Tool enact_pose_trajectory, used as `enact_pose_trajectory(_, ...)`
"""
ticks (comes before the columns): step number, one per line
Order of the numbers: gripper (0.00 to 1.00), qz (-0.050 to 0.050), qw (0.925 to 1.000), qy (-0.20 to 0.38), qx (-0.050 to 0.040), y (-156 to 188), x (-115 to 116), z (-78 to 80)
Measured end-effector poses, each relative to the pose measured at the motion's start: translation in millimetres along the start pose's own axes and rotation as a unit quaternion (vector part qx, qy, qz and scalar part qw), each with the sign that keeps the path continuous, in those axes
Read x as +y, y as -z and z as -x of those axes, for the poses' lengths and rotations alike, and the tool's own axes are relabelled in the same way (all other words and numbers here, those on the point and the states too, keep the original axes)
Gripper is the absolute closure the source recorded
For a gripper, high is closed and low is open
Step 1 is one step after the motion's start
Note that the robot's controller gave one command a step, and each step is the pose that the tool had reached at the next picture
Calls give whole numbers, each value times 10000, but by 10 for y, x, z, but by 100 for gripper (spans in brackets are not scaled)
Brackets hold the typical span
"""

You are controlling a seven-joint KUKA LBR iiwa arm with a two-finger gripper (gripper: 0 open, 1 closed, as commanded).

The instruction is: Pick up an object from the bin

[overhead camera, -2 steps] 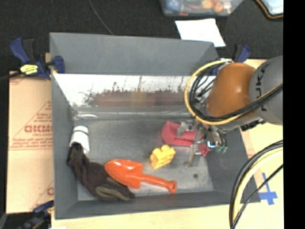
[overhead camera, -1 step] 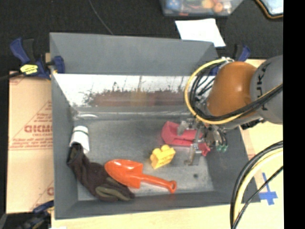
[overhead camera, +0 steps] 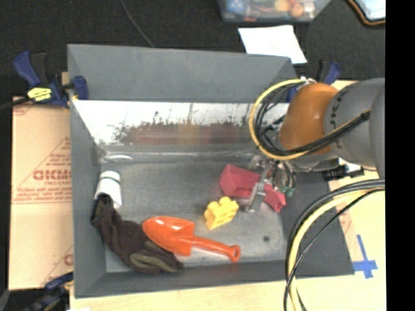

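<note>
The gripper (overhead camera: 264,190) hangs low over a pink crumpled thing (overhead camera: 235,180) at the 3 o'clock side of the bin (overhead camera: 83,173); whether its hand is wide or narrow, I cannot tell. A yellow toy block (overhead camera: 220,212) lies just beside the pink thing, at its 7 o'clock. An orange scoop (overhead camera: 185,233) and a brown glove (overhead camera: 126,238) lie touching, toward the bin's 7 o'clock

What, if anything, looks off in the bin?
Nothing damaged or spilled. Only the brown glove lies crumpled in the view's lower left corner, with the orange scoop overlapping its edge.
</note>
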State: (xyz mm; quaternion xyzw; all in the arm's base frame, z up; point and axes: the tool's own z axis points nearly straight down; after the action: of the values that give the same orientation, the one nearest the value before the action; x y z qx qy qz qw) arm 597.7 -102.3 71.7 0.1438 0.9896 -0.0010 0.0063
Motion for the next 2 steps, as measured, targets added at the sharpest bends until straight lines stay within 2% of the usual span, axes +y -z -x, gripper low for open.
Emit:
enact_pose_trajectory(1,0,1,9991,-416,28,-9,81,-44)
enact_pose_trajectory(2,0,-2,9958,-913,28,-9,248,-194)
